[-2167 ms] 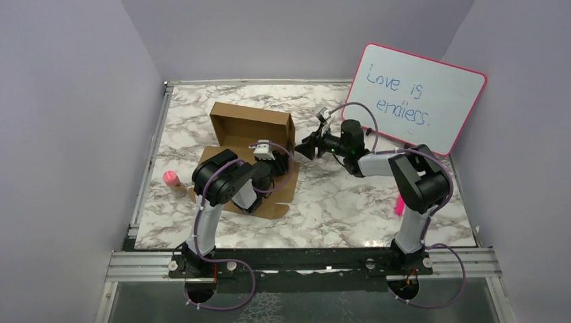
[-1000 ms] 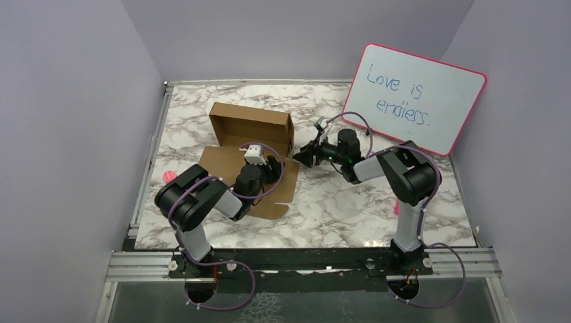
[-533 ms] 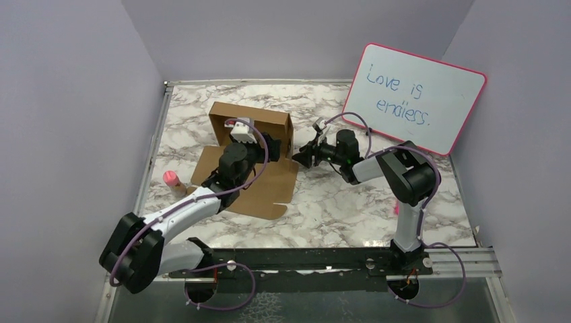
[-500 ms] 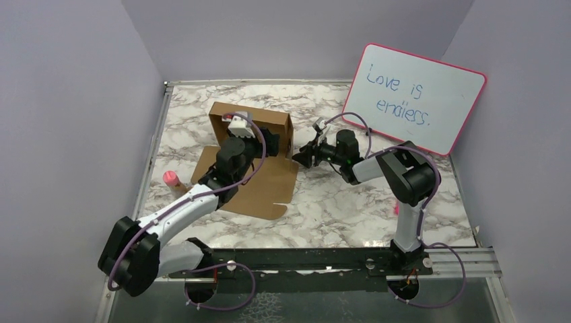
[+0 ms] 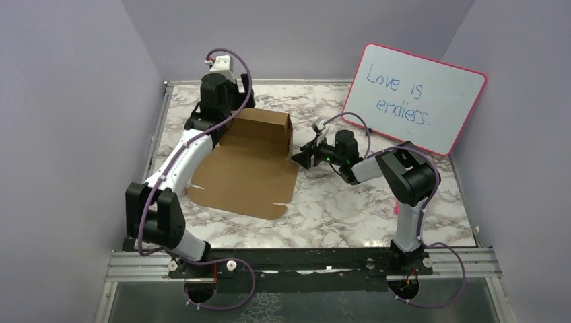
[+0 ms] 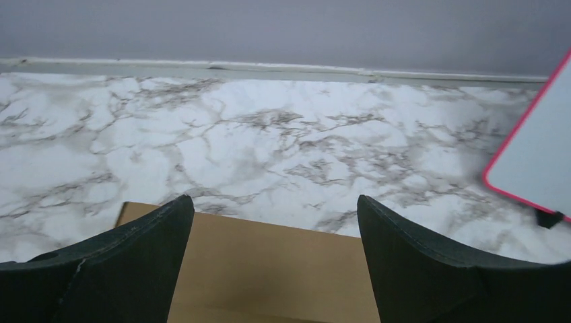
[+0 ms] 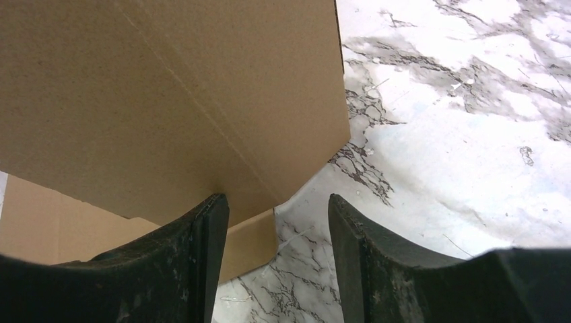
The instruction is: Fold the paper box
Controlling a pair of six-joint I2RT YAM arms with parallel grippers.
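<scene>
Paper box (image 5: 246, 168) sits centre-left on the table (image 5: 350, 202), with its flat flap sheet toward the lower frame and a raised part at its upper end; what's inside can't be made out in any view. Left tool (image 6: 274, 202) is spread wide, hovering over the box's upper edge at upper left of the top view. Right tool (image 5: 301, 156) is also spread at the box's right side, a cardboard corner between its fingers, contact unclear; whiteboard (image 5: 414, 97) at upper right is cut off in the left wrist view.
</scene>
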